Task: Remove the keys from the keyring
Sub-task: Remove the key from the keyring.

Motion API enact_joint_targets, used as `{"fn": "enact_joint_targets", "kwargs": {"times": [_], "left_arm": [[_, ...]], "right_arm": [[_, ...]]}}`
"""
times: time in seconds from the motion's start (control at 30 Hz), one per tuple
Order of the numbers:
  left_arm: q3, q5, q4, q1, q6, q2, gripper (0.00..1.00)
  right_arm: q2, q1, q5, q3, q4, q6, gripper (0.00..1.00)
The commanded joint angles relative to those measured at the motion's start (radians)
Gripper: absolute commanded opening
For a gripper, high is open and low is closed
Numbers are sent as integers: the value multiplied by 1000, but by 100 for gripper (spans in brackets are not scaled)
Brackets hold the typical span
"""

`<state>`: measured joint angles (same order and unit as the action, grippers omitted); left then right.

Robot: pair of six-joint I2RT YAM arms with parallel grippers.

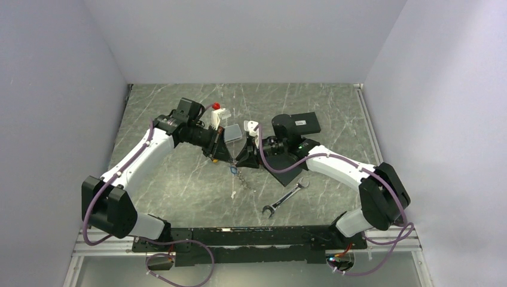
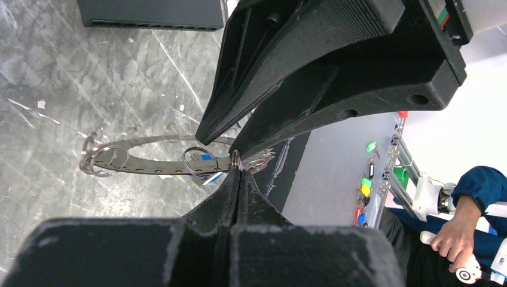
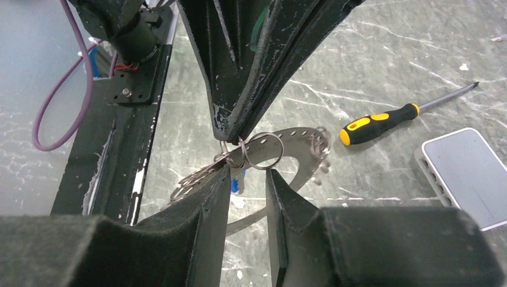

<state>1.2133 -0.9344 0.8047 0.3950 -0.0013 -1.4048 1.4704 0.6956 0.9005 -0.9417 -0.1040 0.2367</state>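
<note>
The keyring (image 2: 149, 166) is a thin grey curved metal band with holes, carrying small split rings and grey keys (image 3: 194, 176), with a blue tag (image 3: 237, 182). In the top view the bunch (image 1: 240, 177) hangs above the table between both grippers. My left gripper (image 2: 239, 171) is shut on a small split ring (image 2: 237, 159) of the bunch and holds it up; it enters the right wrist view from above (image 3: 230, 136). My right gripper (image 3: 248, 174) is open, its fingertips just below a larger split ring (image 3: 263, 150), beside the left gripper's tips.
A silver wrench (image 1: 286, 197) lies on the table to the front right. A yellow-and-black screwdriver (image 3: 382, 118) and a grey flat device (image 3: 463, 173) lie farther back. A black flat rectangle (image 1: 305, 123) sits behind the right arm. A small red item (image 1: 216, 106) is at the back.
</note>
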Motion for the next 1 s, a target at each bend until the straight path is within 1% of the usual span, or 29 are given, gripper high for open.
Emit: {"fn": "enact_joint_targets", "kwargs": {"times": [0.0,0.07,0.17,0.47,0.8,0.87,0.93,0.97], "left_arm": [[31,-3,-22,5,-11,23,0],[29,2,-13,7,23,22,0],[25,0,-16,8,27,24,0],[32,-7,-15,14,25,22,0],[40,-27,-18,19,19,10,0],[45,-30,-15,21,20,8,0],[49,-29,-11,22,21,1,0],[51,-32,-11,22,21,0,0]], "right_arm": [[-41,1,39,-62,74,75,32],[-46,-2,41,-72,99,88,31],[-45,-7,29,-92,126,88,29],[-22,-8,54,-123,109,25,28],[-3,20,8,-140,153,108,25],[0,23,6,-140,152,116,21],[2,23,12,-138,151,119,13],[3,25,14,-138,149,118,10]]}}
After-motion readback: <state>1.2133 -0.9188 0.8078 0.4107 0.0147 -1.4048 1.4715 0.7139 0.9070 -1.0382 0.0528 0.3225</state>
